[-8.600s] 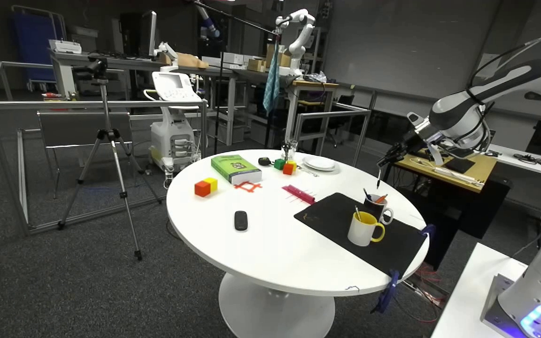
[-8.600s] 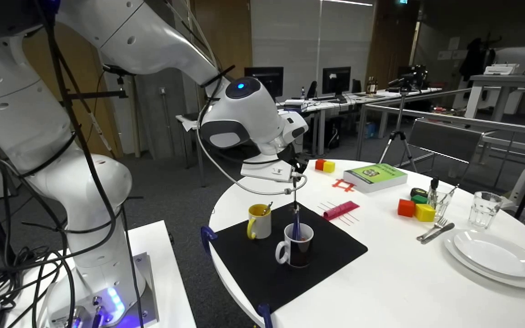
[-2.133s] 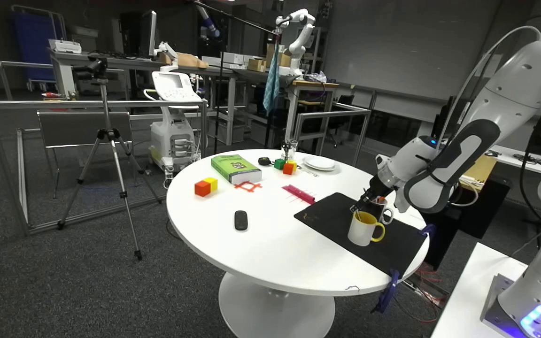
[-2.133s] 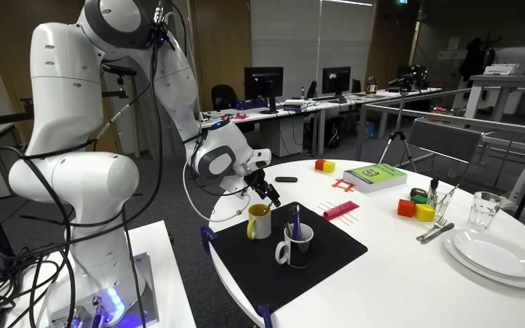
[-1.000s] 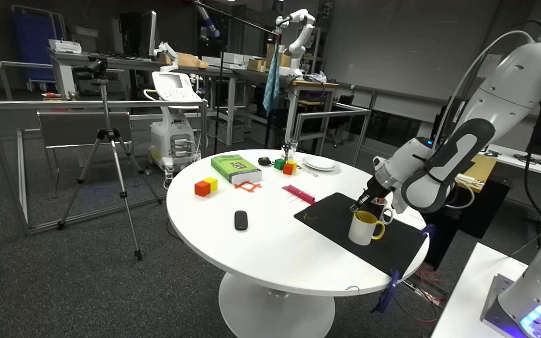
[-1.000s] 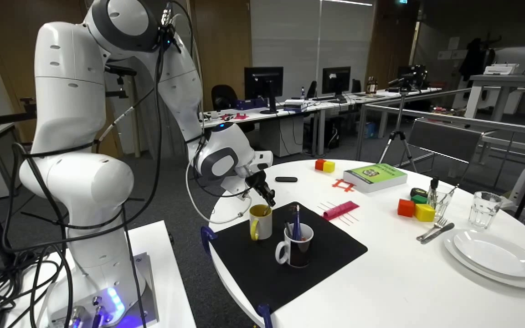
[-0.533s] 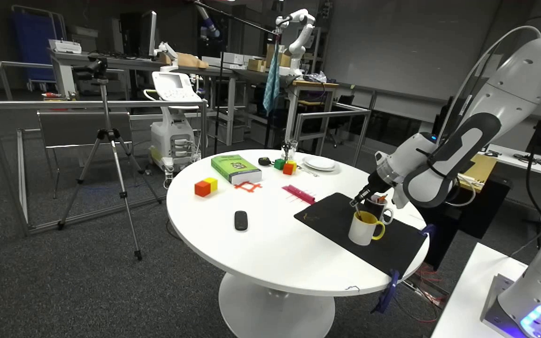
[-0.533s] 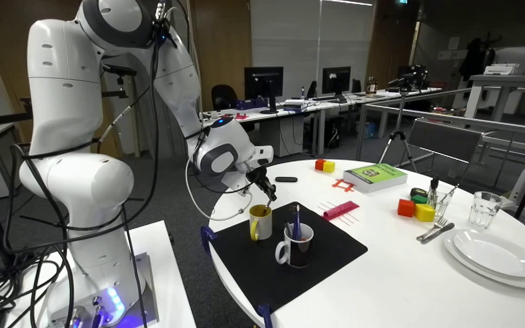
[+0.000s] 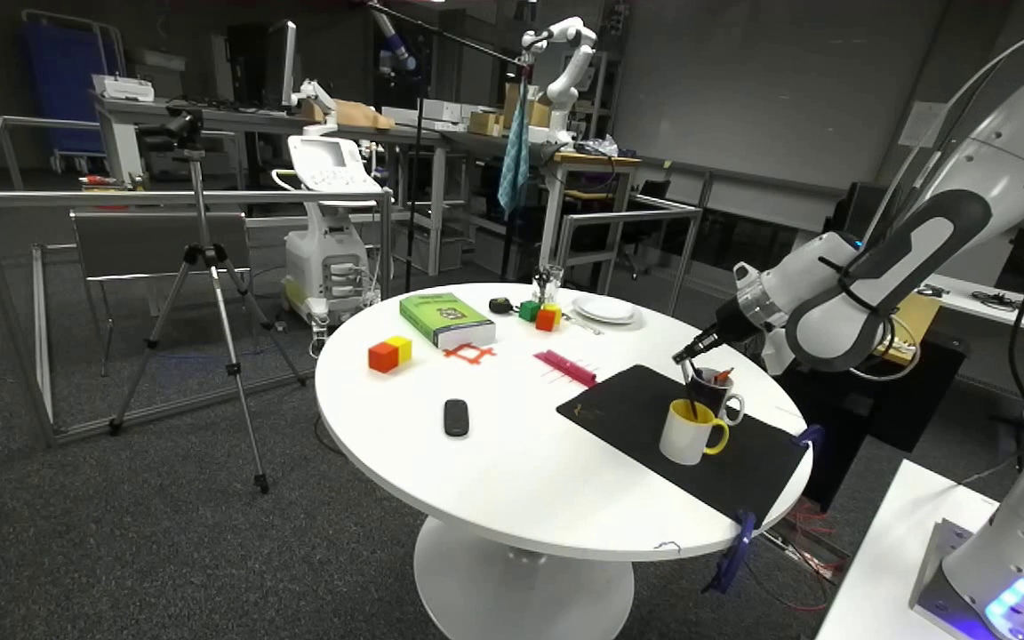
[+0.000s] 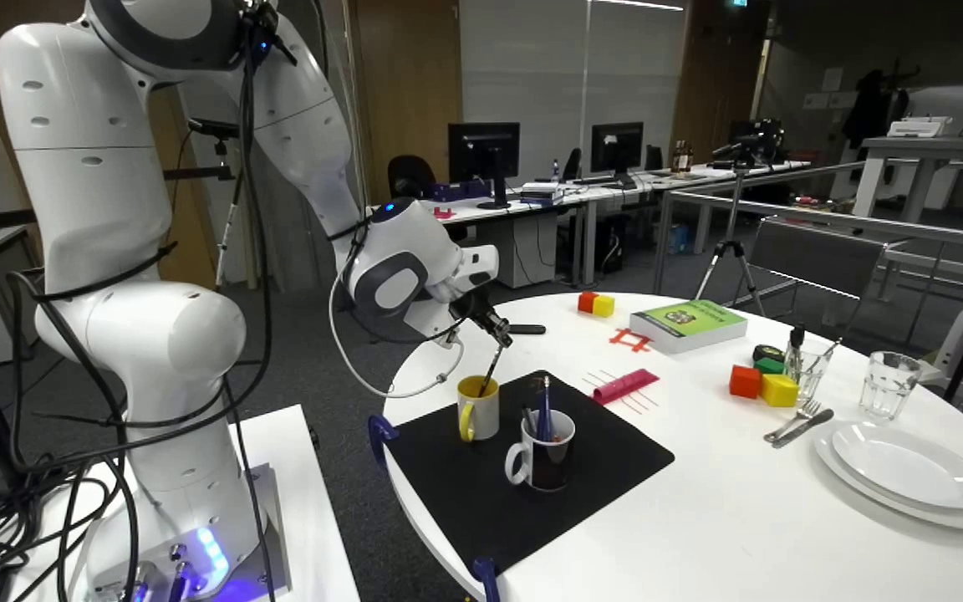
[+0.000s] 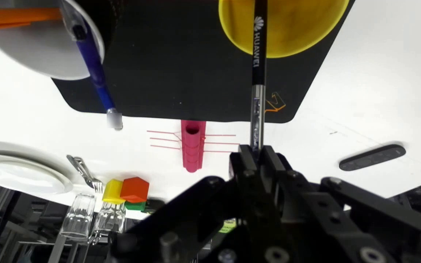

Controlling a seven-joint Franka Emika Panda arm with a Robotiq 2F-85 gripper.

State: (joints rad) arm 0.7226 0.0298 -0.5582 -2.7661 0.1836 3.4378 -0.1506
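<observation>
My gripper (image 11: pixel 257 150) is shut on a slim black pen with a silver upper part (image 11: pixel 259 65). In both exterior views the gripper (image 9: pixel 683 357) (image 10: pixel 503 338) is above a white mug with yellow inside and handle (image 9: pixel 684 438) (image 10: pixel 479 414). The pen (image 10: pixel 491 369) slants down and its lower end is inside this mug (image 11: pixel 291 29), hidden by the rim in the exterior views. Beside it stands a dark mug with white inside and handle (image 10: pixel 550 461) (image 11: pixel 49 54). It holds a blue pen (image 11: pixel 93 65), an orange item (image 11: pixel 16 16) and a dark pen (image 10: pixel 528 422).
Both mugs stand on a black mat (image 10: pixel 598 468) clamped to a round white table (image 9: pixel 512 444). A pink holder (image 11: pixel 192 149), a dark remote (image 11: pixel 373 157), plates (image 10: pixel 908 464), cutlery (image 10: pixel 799 420), coloured cubes (image 10: pixel 745 381), glasses (image 10: pixel 889 385) and a green book (image 10: pixel 689 324) lie around.
A dark pen that hung from my gripper now stands in the dark mug. My gripper has moved to the yellow-lined mug, shut on the pen there and raised it partway.
</observation>
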